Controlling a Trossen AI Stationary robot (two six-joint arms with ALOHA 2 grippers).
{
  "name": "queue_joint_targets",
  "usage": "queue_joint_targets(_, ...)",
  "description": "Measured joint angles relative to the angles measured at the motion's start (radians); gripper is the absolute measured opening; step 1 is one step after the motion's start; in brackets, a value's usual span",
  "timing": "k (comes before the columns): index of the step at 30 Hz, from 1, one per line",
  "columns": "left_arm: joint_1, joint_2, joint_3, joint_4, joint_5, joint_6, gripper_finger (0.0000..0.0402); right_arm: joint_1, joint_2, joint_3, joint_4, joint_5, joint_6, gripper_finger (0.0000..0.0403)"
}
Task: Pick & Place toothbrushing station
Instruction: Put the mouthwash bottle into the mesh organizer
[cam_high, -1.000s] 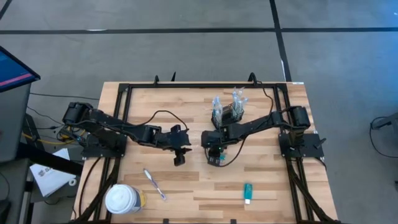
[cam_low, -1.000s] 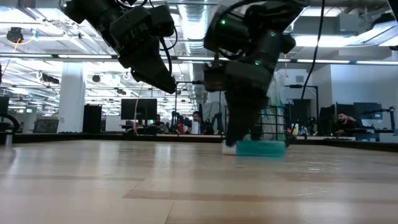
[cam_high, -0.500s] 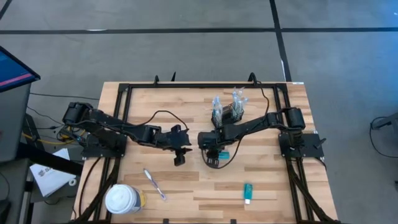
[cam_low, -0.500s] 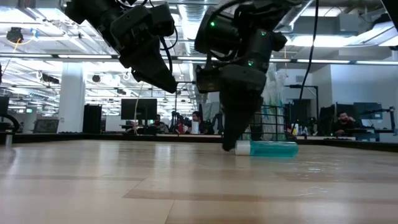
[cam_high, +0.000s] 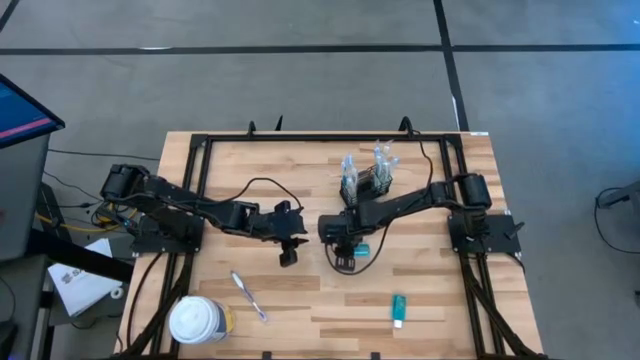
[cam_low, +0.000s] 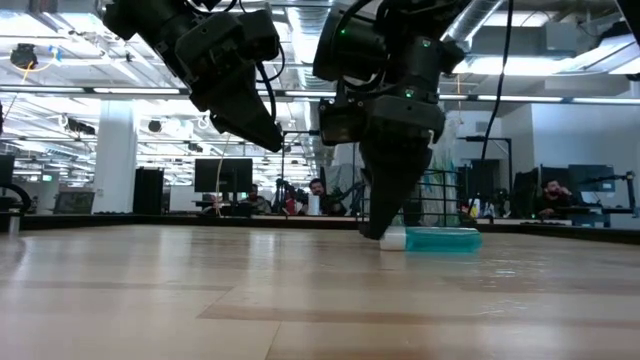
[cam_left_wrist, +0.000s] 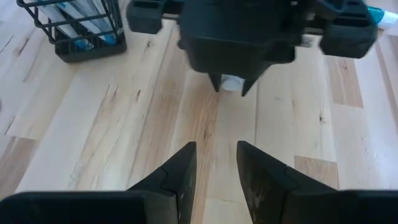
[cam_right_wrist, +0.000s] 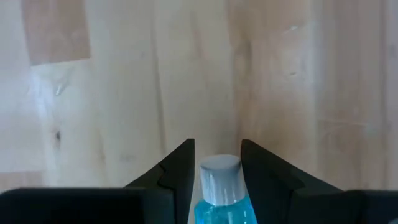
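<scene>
Two arms share the pale plank table (cam_high: 420, 290). Left of centre in the high view, the left gripper (cam_high: 289, 252) hangs idle, fingers slightly parted, empty. Just right, the right gripper (cam_high: 341, 258) straddles the white-capped neck of a glossy teal bottle (cam_low: 440, 239) lying flat, fingers apart either side, not visibly pinching. Above it, upper centre, stands the black wire-mesh caddy (cam_high: 364, 178).

So down at table level the right gripper (cam_low: 385, 228) hung center frame with its tip at the white cap of a teal tube (cam_low: 433, 239) lying on the wood, the left gripper (cam_low: 262, 130) floated upper left, caddy (cam_low: 437, 200) behind.
</scene>
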Motion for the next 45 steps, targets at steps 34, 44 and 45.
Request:
queue_joint_targets(34,0.0,0.0,0.0,0.0,-0.002,0.0,0.0108,0.047,0.011,0.002,-0.11,0.085,-0.162,0.0081)
queue_joint_targets(44,0.0,0.0,0.0,0.0,0.002,0.0,0.0108,0.045,0.004,-0.001,-0.06,0.082,-0.165,0.0081)
queue_joint_targets(45,0.0,0.0,0.0,0.0,0.002,0.0,0.0108,0.043,0.0,-0.001,-0.044,0.081,-0.167,0.0081)
